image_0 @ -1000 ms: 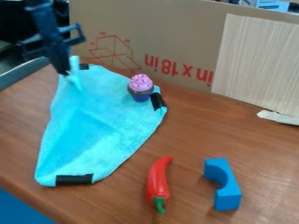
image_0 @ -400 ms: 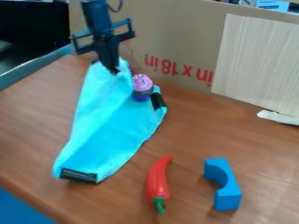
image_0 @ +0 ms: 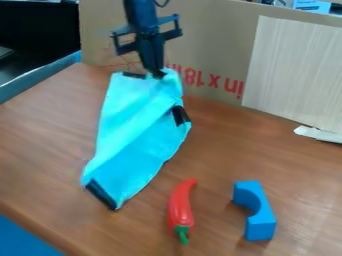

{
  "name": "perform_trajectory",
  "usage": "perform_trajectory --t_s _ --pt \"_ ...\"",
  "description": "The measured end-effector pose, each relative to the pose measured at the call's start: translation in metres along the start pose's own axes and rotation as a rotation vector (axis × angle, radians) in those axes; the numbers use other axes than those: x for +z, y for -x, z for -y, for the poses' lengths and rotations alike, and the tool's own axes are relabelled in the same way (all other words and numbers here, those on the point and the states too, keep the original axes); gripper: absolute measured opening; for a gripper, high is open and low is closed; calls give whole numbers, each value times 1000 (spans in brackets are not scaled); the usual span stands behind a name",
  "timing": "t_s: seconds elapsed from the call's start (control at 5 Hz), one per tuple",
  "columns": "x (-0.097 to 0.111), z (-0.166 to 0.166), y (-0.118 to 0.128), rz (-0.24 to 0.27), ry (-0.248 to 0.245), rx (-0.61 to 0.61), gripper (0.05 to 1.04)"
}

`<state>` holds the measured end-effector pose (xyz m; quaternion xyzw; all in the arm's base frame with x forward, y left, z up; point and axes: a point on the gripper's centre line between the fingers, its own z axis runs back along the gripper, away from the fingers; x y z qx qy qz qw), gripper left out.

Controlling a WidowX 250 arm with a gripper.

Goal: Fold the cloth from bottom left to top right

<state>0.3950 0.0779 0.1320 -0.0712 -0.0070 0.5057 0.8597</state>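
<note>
One blue cloth (image_0: 133,135) with three black patches (image_0: 181,115) in sight lies at a slant on a wooden table (image_0: 47,140), left of one red pepper (image_0: 180,205) and, farther right, one blue block (image_0: 261,215) with a curved notch. One black arm (image_0: 139,12) comes in from the top, left of centre, its gripper (image_0: 157,75) pointing down, jaws clamped on the cloth's raised far edge. The top edge cuts off the arm, the gripper's very ends blend into the cloth, and red print on the cardboard (image_0: 200,30) behind is partly covered.
</note>
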Motion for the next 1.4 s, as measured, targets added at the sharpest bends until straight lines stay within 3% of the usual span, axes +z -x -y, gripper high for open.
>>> perform_trajectory --t_s 0.2,0.4,0.8,1.0,1.2,1.4 --pt "-5 17 2 6 -6 11 70" --pt "-11 27 4 16 -15 21 156" --pt "-14 37 11 42 -10 24 673" --pt "-14 38 13 27 0 26 951" --pt "-12 33 9 -19 25 8 1001" --pt "22 6 -10 -39 92 26 1000"
